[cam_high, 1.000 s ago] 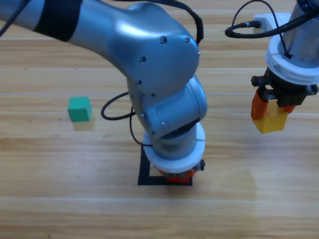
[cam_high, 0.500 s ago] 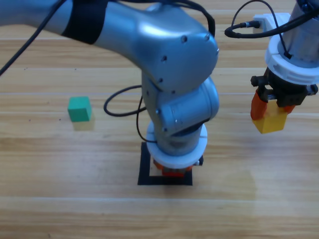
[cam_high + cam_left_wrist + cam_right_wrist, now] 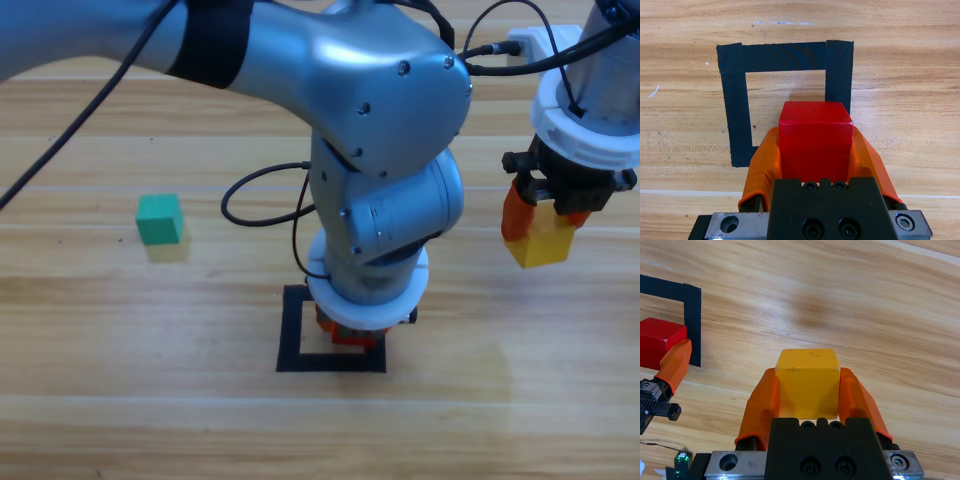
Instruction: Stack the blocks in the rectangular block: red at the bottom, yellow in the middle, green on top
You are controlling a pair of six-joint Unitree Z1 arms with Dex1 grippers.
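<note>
Red cube [image 3: 814, 145] sits pinched between the orange jaws of the left hand [image 3: 815, 160], which reaches down over the black tape rectangle [image 3: 293, 340] toward the counter's near edge, about midway along it; in the left wrist view the cube overlaps the tape outline's inner area and hides part of one of its sides, though whether it touches the wood cannot be told; from above, the grey left arm [image 3: 380, 180] hides most of the cube, only a sliver of red [image 3: 348, 337] and orange showing beneath the wrist, inside the near right part of the outline.

Yellow cube [image 3: 543, 240] is clamped in the right hand [image 3: 540, 225], jaws pressed on two opposite faces; it hangs over bare wood toward the counter's right edge, well apart from the tape rectangle; the right wrist view shows the yellow cube [image 3: 807, 385] between that hand's jaws [image 3: 807, 395], with the red cube [image 3: 660, 342] and a corner of the tape [image 3: 690, 315] farther off at the picture's left.

Green cube [image 3: 160, 219] rests alone on the wooden counter [image 3: 150, 400] toward its left edge, upright, well apart from both hands and from the rectangle.
</note>
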